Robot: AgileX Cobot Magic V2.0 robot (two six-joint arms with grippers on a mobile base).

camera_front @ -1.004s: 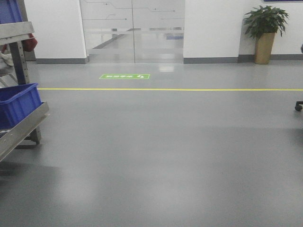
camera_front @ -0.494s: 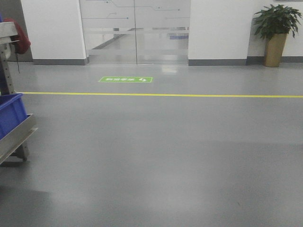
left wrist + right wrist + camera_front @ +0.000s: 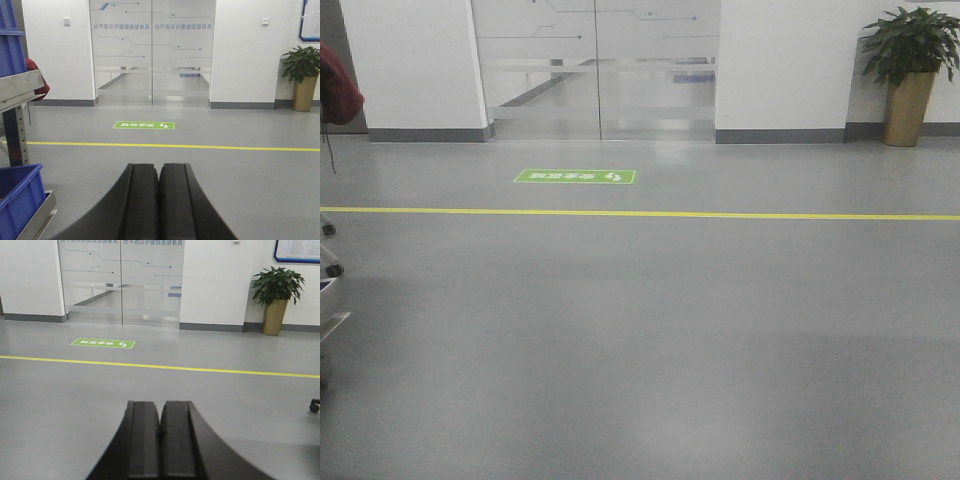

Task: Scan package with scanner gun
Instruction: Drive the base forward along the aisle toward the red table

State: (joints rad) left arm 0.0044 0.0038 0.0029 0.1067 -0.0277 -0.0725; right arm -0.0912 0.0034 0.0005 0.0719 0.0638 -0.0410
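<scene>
At the far left of the left wrist view stands a metal rack [image 3: 19, 87] with a blue bin [image 3: 14, 197] on its lower shelf and something red [image 3: 39, 82] hanging behind it. Only the edge of that rack shows in the front view. Next comes the left gripper [image 3: 159, 170], its two black fingers pressed together and holding nothing, pointing out over bare grey floor [image 3: 650, 360]. Further along lie a green floor sign [image 3: 575, 177] and a yellow line [image 3: 640, 214] running across, with glass doors [image 3: 595, 70] beyond them. The right gripper [image 3: 160, 407] is likewise closed and empty, aimed the same way. A potted plant [image 3: 910, 70] stands by the wall at far right.

Neither the package nor the scanner gun appears in any view, and no counter either. Which way they lie from the grippers, how their long axes run, and which arm is nearer cannot be told. My guess is that the base has yet to reach them.
</scene>
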